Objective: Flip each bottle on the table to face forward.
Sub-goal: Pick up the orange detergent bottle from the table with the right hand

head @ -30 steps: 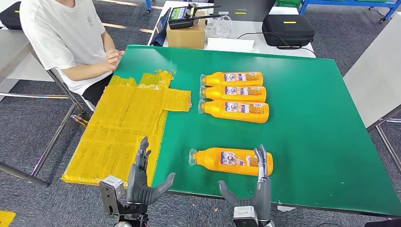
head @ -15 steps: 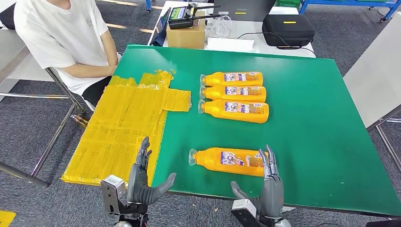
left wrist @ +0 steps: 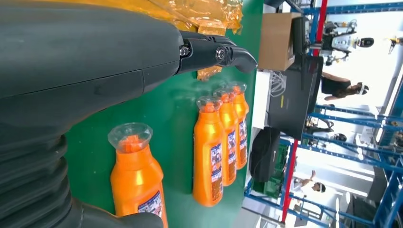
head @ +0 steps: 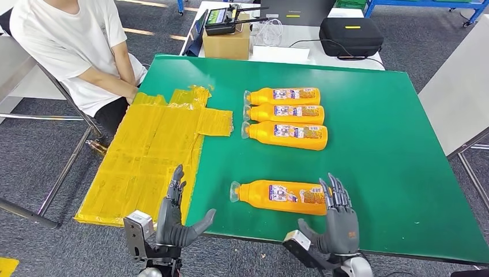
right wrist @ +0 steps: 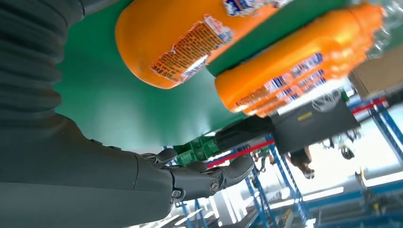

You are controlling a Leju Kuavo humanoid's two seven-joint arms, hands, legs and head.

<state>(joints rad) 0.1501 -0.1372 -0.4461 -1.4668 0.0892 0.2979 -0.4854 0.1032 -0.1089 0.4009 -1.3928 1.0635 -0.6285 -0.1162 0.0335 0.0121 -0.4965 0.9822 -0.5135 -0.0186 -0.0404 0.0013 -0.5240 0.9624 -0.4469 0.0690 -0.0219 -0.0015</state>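
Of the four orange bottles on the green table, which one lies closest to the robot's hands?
The single orange plastic bottle lying apart near the table's front edge, just beyond the right hand. The other three lie together in a row farther back.

No legible text except "Lenovo" on the black laptop at the back. Printed labels on near bottle (head: 281, 196) and three far bottles (head: 285, 118): white/blue patches plus fine print, too small to read. Same label close up in right wrist view (right wrist: 190, 47), rows of tiny print, blurred. Small mark on person's white shirt (head: 106, 24), unreadable. Yellow strip on black case (head: 352, 26), no lettering made out.
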